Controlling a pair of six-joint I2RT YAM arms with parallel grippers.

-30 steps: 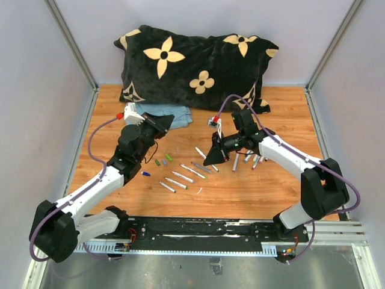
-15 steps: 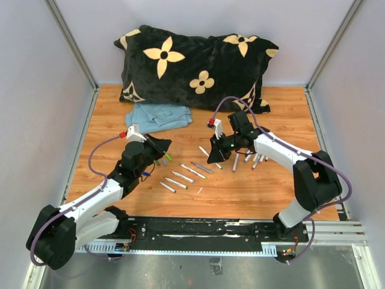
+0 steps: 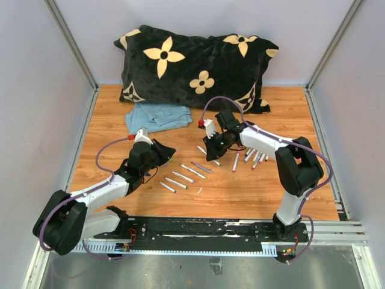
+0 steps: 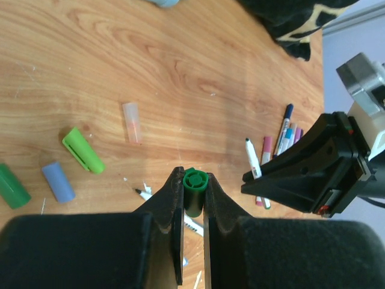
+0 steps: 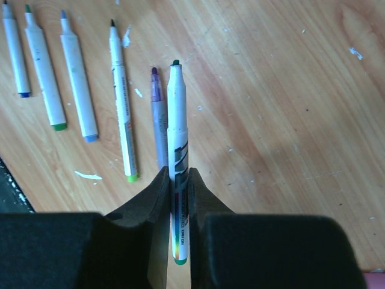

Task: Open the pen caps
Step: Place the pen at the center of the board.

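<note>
The left hand [image 4: 194, 185] is pinching a dark green cap [image 4: 195, 179], its fingers closed tight on it. More caps [image 4: 83, 149] are lying on the worktop [image 4: 198, 72] just beside that hand. The right hand [image 5: 178, 180] is gripping an uncapped white pen [image 5: 177, 108], whose tip is pointing away from it, with other bare pens [image 5: 77, 84] lying alongside.

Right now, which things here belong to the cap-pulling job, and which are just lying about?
Job: green cap, pinched in left gripper; white pen, held in right gripper; loose caps; bare pens in a row; capped pens.
Lying about: flowered pillow; blue cloth.
</note>
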